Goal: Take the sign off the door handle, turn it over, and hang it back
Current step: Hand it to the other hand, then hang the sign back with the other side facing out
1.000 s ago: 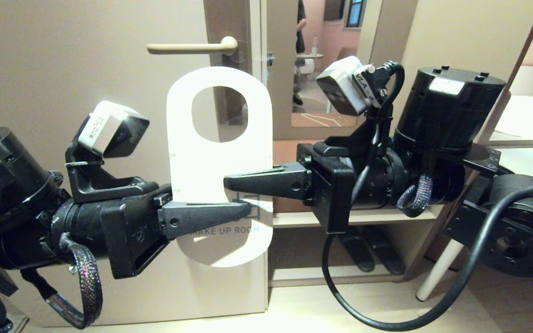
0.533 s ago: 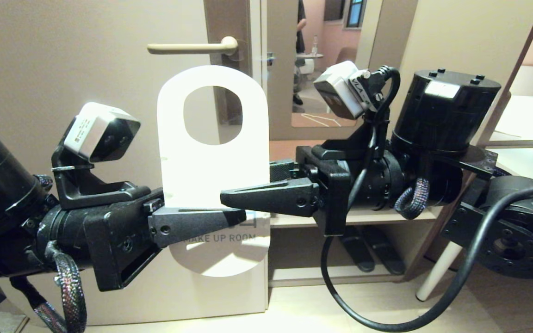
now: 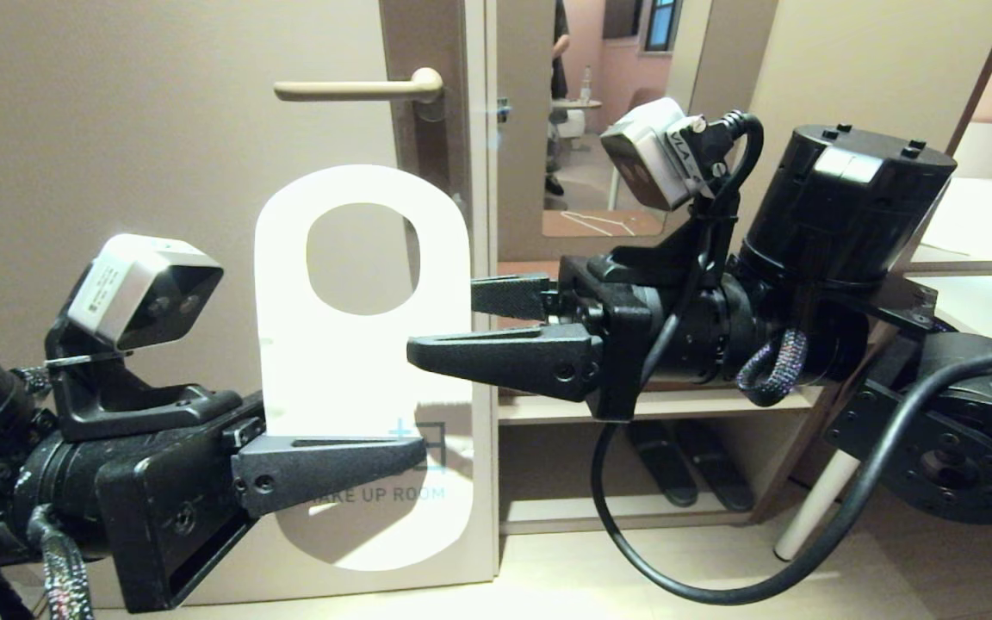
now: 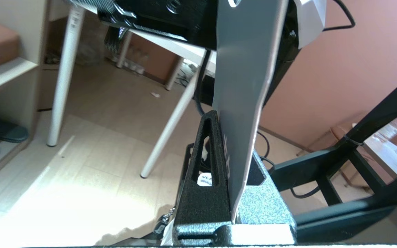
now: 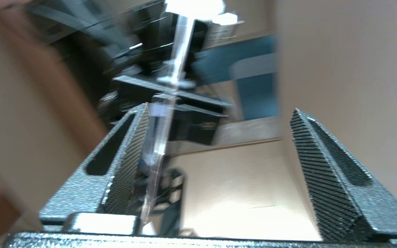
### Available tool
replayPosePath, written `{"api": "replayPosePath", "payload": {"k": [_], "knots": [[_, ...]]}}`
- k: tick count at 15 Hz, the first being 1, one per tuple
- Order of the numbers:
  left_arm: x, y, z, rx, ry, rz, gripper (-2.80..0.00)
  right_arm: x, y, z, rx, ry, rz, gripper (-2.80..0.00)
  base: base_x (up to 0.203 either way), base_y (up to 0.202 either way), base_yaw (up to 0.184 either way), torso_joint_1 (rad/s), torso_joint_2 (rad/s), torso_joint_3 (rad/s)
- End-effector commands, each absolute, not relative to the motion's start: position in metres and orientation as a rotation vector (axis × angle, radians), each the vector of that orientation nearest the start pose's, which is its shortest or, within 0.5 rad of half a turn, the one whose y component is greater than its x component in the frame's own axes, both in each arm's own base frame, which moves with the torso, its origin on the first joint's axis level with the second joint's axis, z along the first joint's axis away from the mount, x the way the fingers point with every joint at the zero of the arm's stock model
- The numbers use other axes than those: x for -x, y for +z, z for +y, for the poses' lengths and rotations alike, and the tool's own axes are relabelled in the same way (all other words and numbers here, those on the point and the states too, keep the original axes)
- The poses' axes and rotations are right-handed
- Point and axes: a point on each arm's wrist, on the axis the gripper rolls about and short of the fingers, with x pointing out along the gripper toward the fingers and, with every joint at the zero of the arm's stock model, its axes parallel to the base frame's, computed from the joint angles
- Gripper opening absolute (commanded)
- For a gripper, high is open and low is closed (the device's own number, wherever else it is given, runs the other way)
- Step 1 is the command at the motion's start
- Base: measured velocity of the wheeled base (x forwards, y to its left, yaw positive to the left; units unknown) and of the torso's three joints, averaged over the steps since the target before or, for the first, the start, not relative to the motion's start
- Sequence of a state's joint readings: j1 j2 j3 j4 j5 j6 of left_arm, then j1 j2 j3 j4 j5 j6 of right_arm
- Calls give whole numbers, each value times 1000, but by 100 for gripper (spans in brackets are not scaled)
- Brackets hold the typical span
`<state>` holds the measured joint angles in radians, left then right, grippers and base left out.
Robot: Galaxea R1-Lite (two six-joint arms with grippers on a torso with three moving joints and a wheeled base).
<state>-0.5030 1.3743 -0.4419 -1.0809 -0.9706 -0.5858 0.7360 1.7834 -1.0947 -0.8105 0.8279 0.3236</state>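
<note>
The sign (image 3: pixel 362 344) is held upright, white face toward the head camera, below and apart from the door handle (image 3: pixel 358 87), its lower part pinched by the closed left gripper (image 3: pixel 410 452), while the right gripper (image 3: pixel 453 331) is spread wide around its edge, gripping nothing.

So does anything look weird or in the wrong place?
Yes: the sign is off the handle, held upright in the air by the left gripper. The right gripper has open jaws around its edge.

the sign (image 3: pixel 350 362) stands below the door handle (image 3: pixel 358 88), between left tool (image 3: pixel 358 465) and right tool (image 3: pixel 461 331).
</note>
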Motion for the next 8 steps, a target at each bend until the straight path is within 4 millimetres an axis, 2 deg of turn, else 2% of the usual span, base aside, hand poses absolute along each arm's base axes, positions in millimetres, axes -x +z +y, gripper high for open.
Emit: {"api": "replayPosePath", "payload": {"k": [1,8], "knots": [[-155,214,-99,434,-1444,246,-280,-242,253,240,-262,1494,100,0,0,0,0,0,0,0],[-133,205,-67,432,-1326,204,-280,-230,261,225,-273,1407,69,0,0,0,0,0,0,0]]}}
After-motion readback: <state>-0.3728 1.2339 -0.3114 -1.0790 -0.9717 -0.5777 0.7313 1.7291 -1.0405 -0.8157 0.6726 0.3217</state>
